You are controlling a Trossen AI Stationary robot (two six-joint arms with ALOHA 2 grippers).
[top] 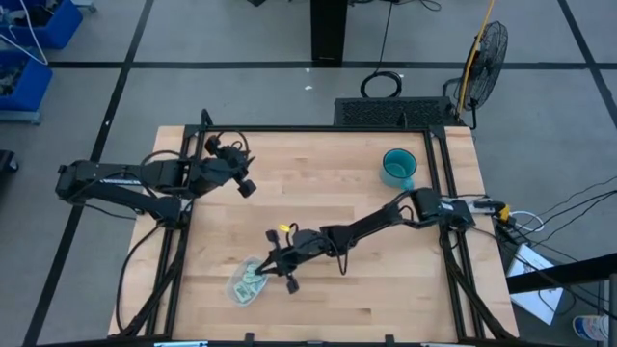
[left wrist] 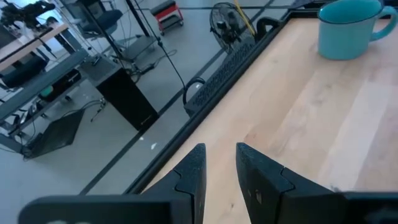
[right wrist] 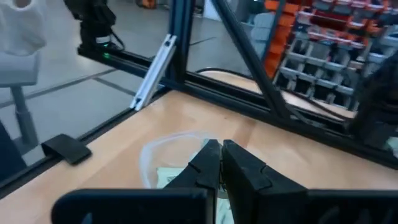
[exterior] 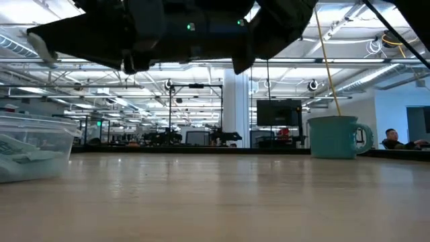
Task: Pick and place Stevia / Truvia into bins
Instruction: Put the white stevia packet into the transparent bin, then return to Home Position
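Note:
The see-through tub (top: pixel 247 283) stands on the table near its near edge, left of the middle. Pale green and white sachets (top: pixel 252 281) lie inside it; they also show through its wall (exterior: pixel 27 153) in the low view. My right gripper (top: pixel 281 269) reaches in from the right and hovers over the tub, just inside its right rim, fingers shut with a pale sachet seen at their tips. Its wrist view shows the tub's rim (right wrist: pixel 151 151) and a sachet (right wrist: pixel 169 178) below the fingers. My left gripper (top: pixel 247 186) hangs open (left wrist: pixel 221 165) above the table's far-left part.
A teal mug (top: pixel 397 168) stands near the table's far-right corner, also seen in the low view (exterior: pixel 334 136). A black frame (top: pixel 318 130) runs around the table. A floor fan (top: pixel 487 53) stands beyond the far edge. Bare wood lies between tub and mug.

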